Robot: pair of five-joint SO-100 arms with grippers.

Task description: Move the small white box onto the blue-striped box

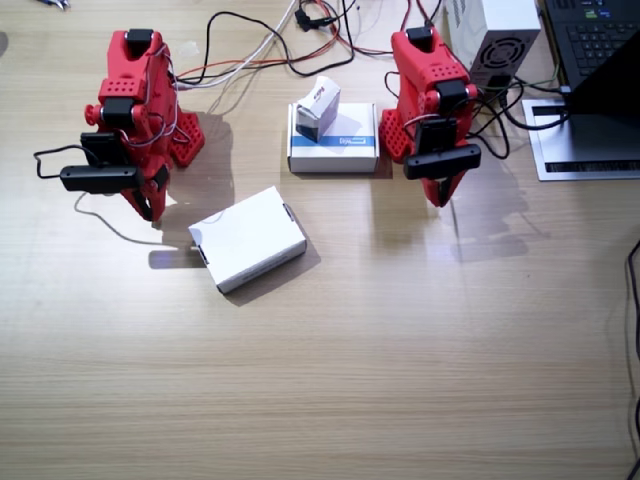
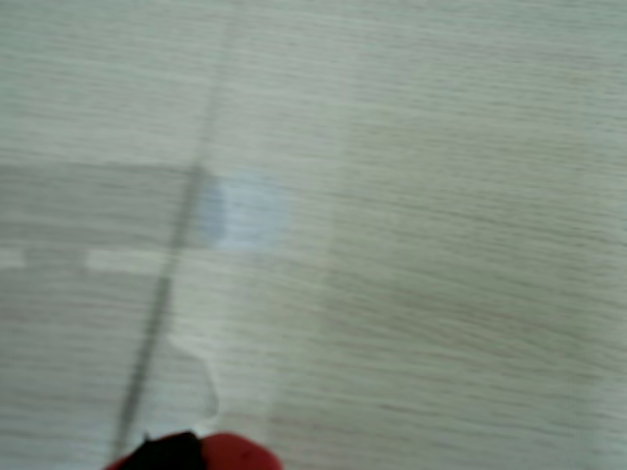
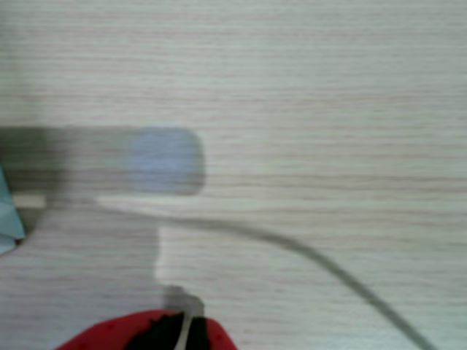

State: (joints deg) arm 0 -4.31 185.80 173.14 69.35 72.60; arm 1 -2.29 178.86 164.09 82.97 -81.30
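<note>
Nearest, both wrist views are blurred, showing bare counter (image 2: 441,245) and a red sliver of jaws, grip unreadable. Farther back, the small white box (image 1: 318,108) sits tilted atop the blue-striped box (image 1: 345,148), between the right gripper (image 1: 150,205) and left gripper (image 1: 442,192), neither holding anything.

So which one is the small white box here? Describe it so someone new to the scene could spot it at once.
Look between the two red arms at the far side of the wooden table. There lies the blue-striped box, flat and square. The small white box sits on top of it, towards its far left corner; it is the tiniest box, with dark print and small red lettering, unlike the larger plain white box nearer the camera.
</note>
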